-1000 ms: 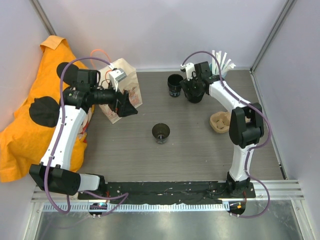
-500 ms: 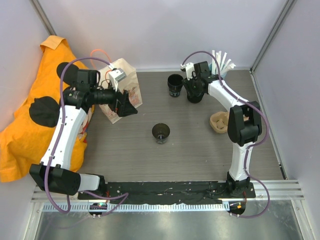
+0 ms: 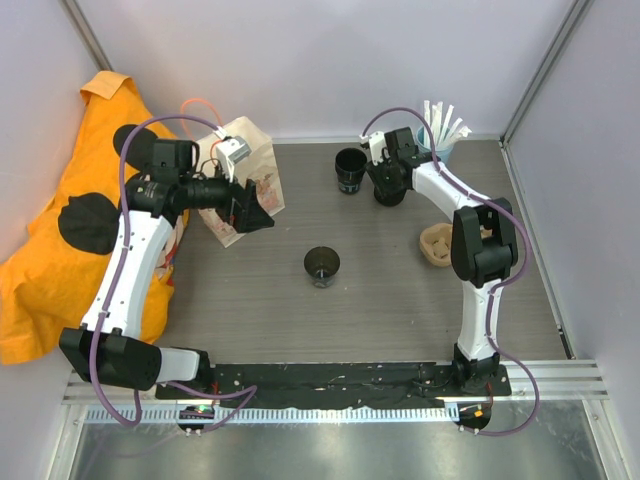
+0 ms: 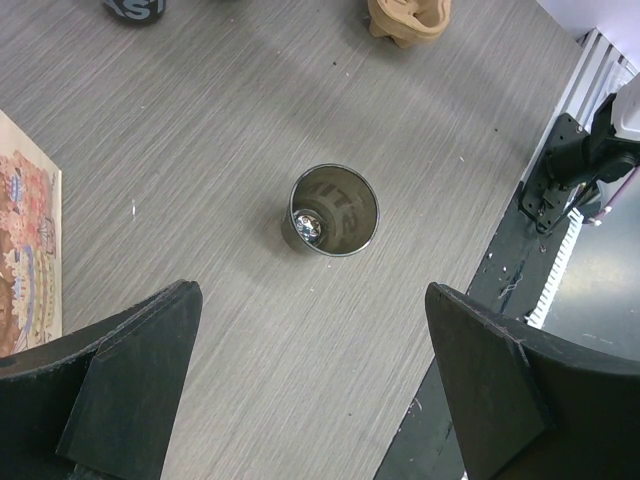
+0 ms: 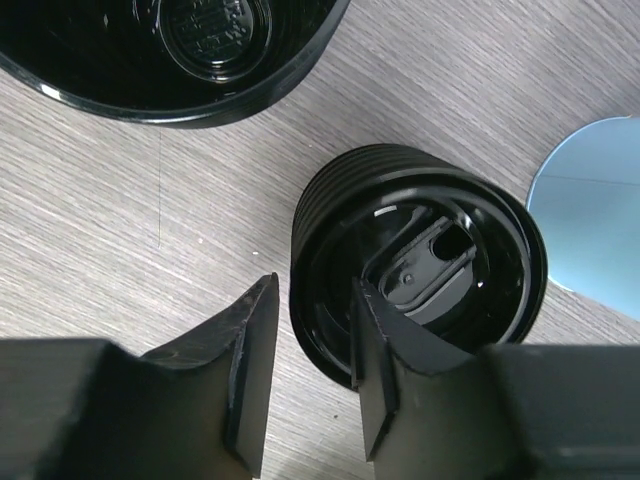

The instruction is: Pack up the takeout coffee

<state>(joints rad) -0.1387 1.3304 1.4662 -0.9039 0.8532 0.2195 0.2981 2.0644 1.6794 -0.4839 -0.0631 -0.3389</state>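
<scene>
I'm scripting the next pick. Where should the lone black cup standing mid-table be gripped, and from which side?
Likely best: grip the cup by its rim wall, coming straight down from above. It stands upright with its mouth open and nothing touching it, so one jaw fits inside, one outside.

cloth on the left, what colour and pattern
The cloth is orange with black spots; clearest in top external view.

— Right wrist view: what do you lose at the edges?
— The neighbouring black cup (image 5: pixel 180 60) runs past the top; the light blue cup (image 5: pixel 590 200) past the right.
— Left wrist view?
— Paper bag (image 4: pixel 25 260) cut left, pulp tray (image 4: pixel 408 18) cut above.
</scene>
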